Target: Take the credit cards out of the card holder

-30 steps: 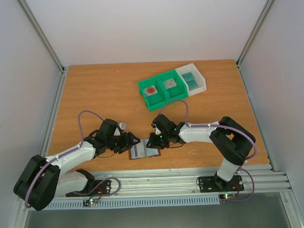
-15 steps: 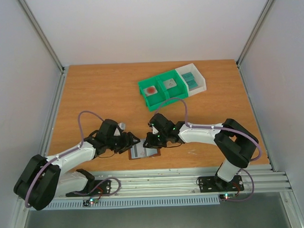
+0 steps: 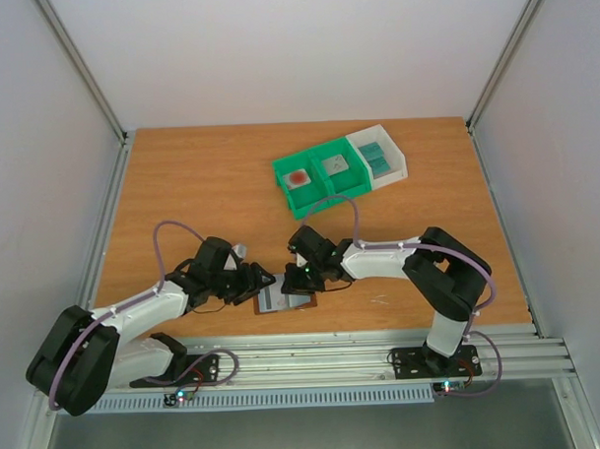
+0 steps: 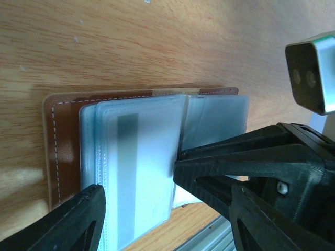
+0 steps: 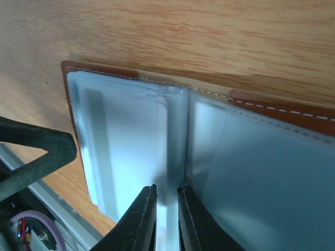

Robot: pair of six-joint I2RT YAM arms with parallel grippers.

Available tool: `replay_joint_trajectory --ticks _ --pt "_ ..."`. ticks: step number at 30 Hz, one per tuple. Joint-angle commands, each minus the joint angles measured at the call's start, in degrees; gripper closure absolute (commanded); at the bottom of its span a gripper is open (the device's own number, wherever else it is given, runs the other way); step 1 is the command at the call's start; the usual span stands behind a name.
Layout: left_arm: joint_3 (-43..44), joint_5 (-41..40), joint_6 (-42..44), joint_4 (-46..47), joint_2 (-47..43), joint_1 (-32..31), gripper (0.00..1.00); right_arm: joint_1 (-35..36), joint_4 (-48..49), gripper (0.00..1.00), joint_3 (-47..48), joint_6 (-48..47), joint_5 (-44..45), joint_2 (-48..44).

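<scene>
**Grip closing at card holder fold, extraction not started**

Card holder (image 3: 283,302) is laid open and flat on the table (image 3: 200,189), low centre of the overhead view, between both tools. Over the last second the right gripper (image 3: 296,275) has been shifted slightly toward frame left, onto the holder's upper edge. The left gripper (image 4: 167,191) and the holder are seen unmoved.

Right wrist view: fingers (image 5: 142,219) are pressed almost together at the fold, with only a thin pale strip left between them. What is pinched looks like the inner edge of the top sleeve (image 4: 157,130). Whether the striped card (image 4: 128,157) inside it is caught too cannot be told.

Left wrist view: left gripper is spread wide, one finger low left and one low right of frame, straddling the sleeve stack. Contact with the leather is not shown; a hold-down is the likely intent.

Teal cards (image 3: 376,161) are seen already in the white bin (image 3: 395,172), upper right of the overhead view, beside the green bin (image 3: 324,199). At least one card is judged to be left in the holder.

Meaning: approach is judged done and the pull is due next. Risk: the sleeve could be lifted instead of the card, and the holder dragged along unless it is pinned.
</scene>
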Motion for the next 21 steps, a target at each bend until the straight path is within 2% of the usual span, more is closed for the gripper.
replay_joint_trajectory --ticks 1,8,21 --pt "-0.6 -0.4 -0.3 2.7 -0.7 -0.1 0.34 0.7 -1.0 0.88 1.3 0.0 0.7 1.8" --pt "-0.4 0.0 -0.3 2.7 -0.7 -0.1 0.34 0.8 -2.8 0.98 -0.5 -0.5 3.6 1.6" --pt "-0.3 1.3 -1.0 4.3 -0.5 -0.1 0.34 0.8 -1.3 0.99 -1.7 0.1 3.6 1.5"
